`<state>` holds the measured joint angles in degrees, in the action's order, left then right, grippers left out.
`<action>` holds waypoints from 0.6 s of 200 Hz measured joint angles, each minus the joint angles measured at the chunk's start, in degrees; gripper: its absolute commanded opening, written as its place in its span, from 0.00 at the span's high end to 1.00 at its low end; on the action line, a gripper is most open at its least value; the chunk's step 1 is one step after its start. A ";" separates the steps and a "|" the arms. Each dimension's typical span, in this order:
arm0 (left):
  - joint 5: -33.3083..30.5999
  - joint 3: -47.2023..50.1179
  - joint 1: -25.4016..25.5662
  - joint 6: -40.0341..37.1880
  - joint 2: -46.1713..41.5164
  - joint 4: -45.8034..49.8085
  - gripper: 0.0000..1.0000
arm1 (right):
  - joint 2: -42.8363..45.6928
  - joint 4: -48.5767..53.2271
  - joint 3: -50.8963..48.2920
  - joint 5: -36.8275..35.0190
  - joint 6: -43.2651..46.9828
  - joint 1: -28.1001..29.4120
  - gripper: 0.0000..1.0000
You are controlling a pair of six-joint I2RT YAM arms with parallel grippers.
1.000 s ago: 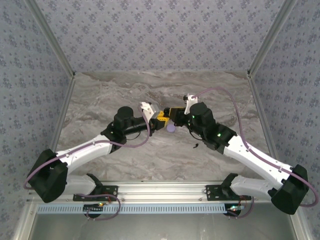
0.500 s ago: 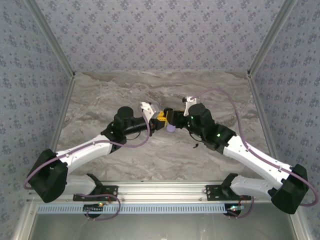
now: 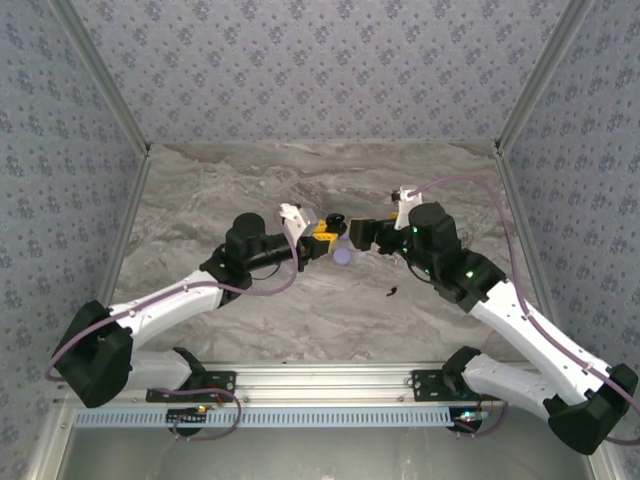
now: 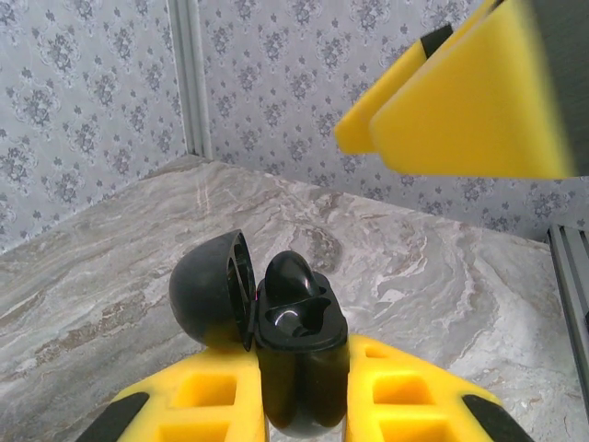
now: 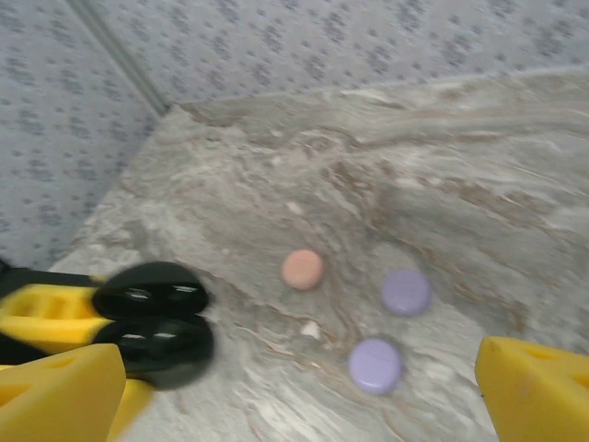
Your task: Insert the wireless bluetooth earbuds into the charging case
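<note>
Seating looks half done: the left gripper [image 4: 304,391] pinches the open charging case [image 4: 299,345] upright, and one black earbud [image 4: 291,274] appears to sit in it. The right gripper [image 3: 364,235], fingers spread wide and empty, hangs at the case's 3 o'clock. Its next job is probably to fetch the small black piece [image 3: 390,293], likely the second earbud, lying on the table [image 3: 250,330] at 4 o'clock. The left wrist view shows the seated bud, too small to tell from above. The right wrist view adds a pink disc [image 5: 302,269] and two purple discs [image 5: 406,291].
</note>
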<state>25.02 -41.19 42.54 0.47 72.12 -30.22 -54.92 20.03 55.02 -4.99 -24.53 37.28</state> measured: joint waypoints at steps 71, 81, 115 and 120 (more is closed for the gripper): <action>-1.51 0.00 0.00 -0.90 -0.68 0.17 1.00 | -4.28 16.52 -4.33 0.94 -2.38 -7.32 0.16; -1.55 0.02 0.00 -1.05 -0.68 0.22 1.00 | -6.75 17.42 -6.21 1.07 -2.67 -7.58 0.25; -1.77 0.00 0.00 -1.07 -0.68 0.61 1.00 | -14.95 18.40 -10.67 1.97 -3.52 -8.76 0.50; -1.77 0.00 0.00 -1.07 -0.68 0.63 1.00 | -15.76 18.18 -11.04 2.05 -3.37 -9.09 0.53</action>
<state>23.24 -41.19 42.54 -0.60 71.44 -29.58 -70.67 38.22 43.99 -2.94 -27.90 28.18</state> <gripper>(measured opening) 0.197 0.537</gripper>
